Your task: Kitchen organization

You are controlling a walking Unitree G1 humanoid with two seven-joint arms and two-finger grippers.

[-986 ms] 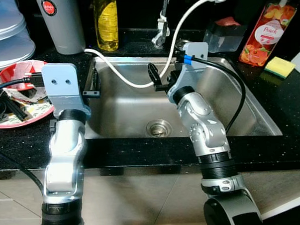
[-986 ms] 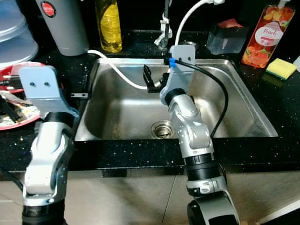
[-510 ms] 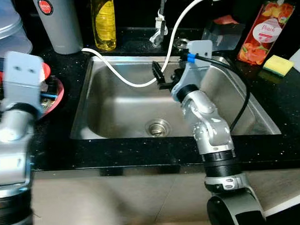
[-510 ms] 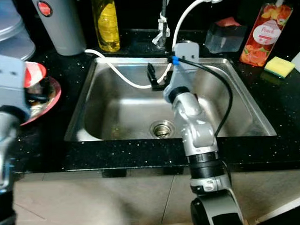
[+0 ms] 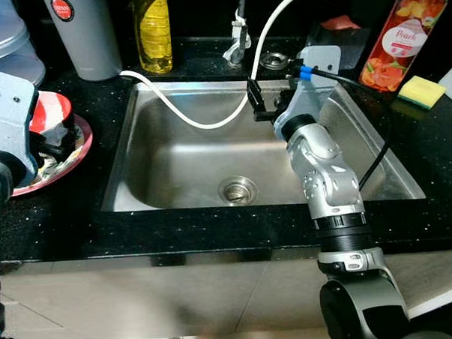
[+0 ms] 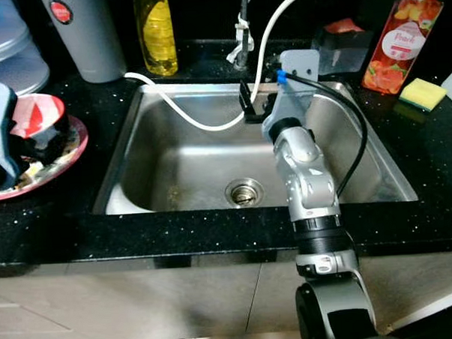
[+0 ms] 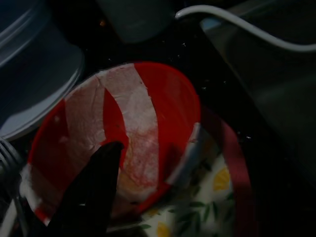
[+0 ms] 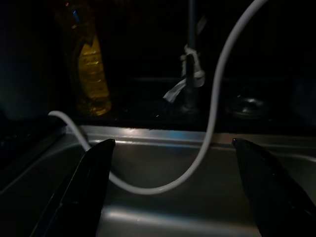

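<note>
One claw (image 7: 98,192) — red bowl (image 7: 118,143)

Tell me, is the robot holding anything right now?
Right gripper: nothing, jaws open over the sink. Left gripper is at the red bowl; a hold cannot be told.

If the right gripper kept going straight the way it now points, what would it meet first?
Probably the white hose sagging over the steel sink: it hangs between the right gripper's open jaws. Behind it stands the faucet stem, though depth is hard to judge.
</note>
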